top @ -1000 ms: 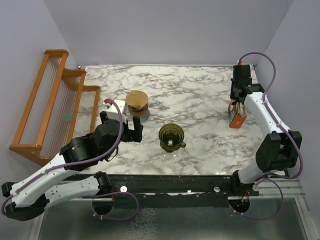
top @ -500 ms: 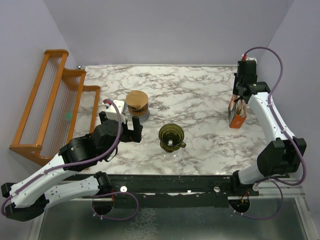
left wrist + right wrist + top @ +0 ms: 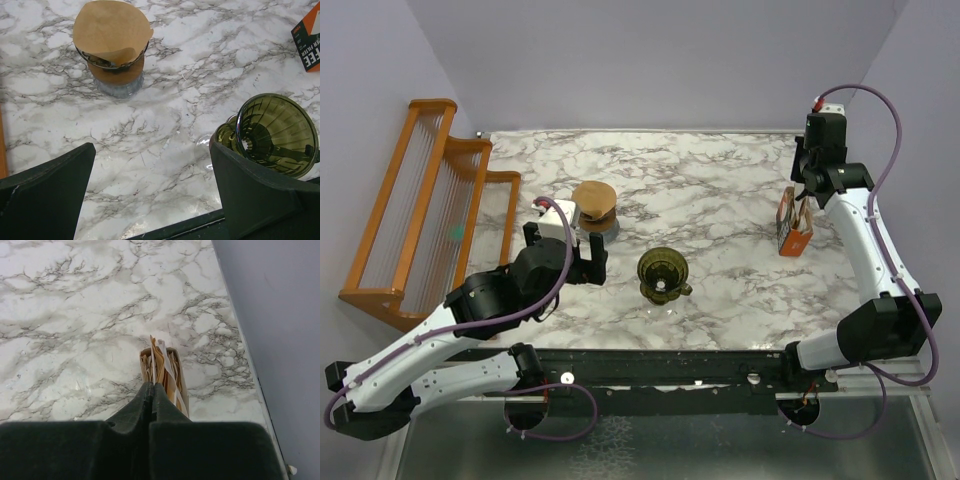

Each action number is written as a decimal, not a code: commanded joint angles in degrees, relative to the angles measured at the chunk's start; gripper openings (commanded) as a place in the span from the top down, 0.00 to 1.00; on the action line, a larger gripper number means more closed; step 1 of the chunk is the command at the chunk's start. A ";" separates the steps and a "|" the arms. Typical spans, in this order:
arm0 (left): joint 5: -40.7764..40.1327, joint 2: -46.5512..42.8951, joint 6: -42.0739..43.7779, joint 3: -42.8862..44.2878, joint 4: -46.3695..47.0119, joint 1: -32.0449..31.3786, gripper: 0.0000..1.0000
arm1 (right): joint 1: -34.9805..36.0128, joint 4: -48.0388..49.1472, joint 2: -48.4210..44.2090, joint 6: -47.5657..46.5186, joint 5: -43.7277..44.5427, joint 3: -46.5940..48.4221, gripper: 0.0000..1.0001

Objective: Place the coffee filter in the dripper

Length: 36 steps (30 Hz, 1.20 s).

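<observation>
Olive dripper sat empty; right pincer was pinched shut over the filter box, left pincer wide. Filter placement was not yet done.

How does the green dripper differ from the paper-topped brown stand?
The dripper is translucent olive green and empty; the stand is brown over clear glass and carries a tan paper. The dripper sits nearer the marble table's front edge; the stand is farther back and left. Both stand upright.
</observation>
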 commanded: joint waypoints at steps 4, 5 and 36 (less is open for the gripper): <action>-0.80 0.10 0.53 1.17 -1.03 0.22 0.01 | -0.44 -2.32 -1.03 -0.22 -1.97 1.75 0.99; -0.70 0.21 0.48 1.17 -1.07 0.22 0.01 | -0.45 -2.42 -1.19 -0.03 -2.24 1.66 1.00; 0.50 2.10 0.53 1.40 -0.03 0.22 0.01 | -0.37 -3.97 -7.23 0.67 -6.52 3.08 0.99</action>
